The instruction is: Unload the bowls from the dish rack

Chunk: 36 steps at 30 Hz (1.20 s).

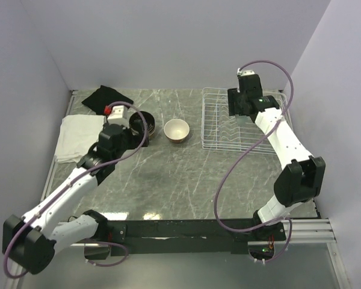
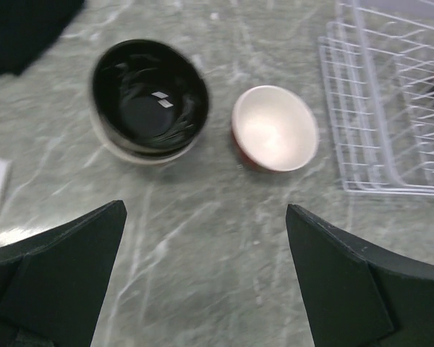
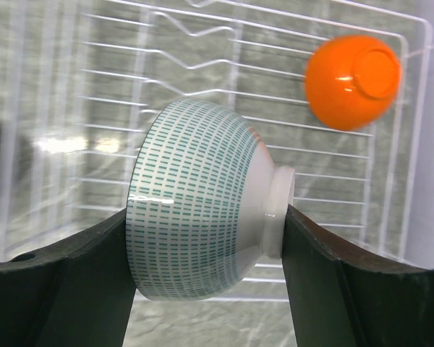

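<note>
We've got black bowl & cream bowl out on table; right gripper pinches dashed bowl over dish rack, orange bowl still inside, left gripper wide open, empty.

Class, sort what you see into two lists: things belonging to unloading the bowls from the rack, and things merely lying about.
Belongs to the job: dish rack, green-patterned bowl, orange bowl, black bowl, cream bowl.
Lying about: black cloth, white cloth.
</note>
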### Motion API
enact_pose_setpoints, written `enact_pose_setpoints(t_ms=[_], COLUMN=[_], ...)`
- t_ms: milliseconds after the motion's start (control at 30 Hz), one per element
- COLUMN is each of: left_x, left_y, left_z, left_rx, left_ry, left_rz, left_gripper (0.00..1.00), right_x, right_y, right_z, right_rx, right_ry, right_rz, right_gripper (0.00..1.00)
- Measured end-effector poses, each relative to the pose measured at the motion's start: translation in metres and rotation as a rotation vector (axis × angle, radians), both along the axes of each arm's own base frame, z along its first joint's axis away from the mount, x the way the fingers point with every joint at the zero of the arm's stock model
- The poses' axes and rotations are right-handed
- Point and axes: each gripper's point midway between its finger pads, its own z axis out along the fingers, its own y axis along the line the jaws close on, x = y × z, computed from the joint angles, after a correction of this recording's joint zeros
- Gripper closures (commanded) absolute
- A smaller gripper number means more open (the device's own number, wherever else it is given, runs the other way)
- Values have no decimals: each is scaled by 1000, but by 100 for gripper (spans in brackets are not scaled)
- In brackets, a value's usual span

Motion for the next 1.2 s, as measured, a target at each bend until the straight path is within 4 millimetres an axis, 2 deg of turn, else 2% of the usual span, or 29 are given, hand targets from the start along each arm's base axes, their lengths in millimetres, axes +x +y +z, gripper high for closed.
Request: enact_pose_setpoints(t_ms=[300,600,833,1000,1200], left_x=[36,50,45,42,41], left_y=[-81,-146,-178,-191,-202], left_z=[12,1,3,4,-6], left_rx=[-129,-225,-299,-355,-401], left_ry=[25,75,83,90,136], left_rz=[-181,-323,-415,-457,-487], left_gripper=[1,0,1,5,13], right_x=[-20,-48,-73,-85,-93], right_y=[42,112,152,166,180], right_z=[31,38,32,31,38], right_rx=[205,386,521,620,724], right_ry=[-40,-3,43,57,48], right_rz=[123,307,403,430,463], right_gripper=[52,52,52,52,52])
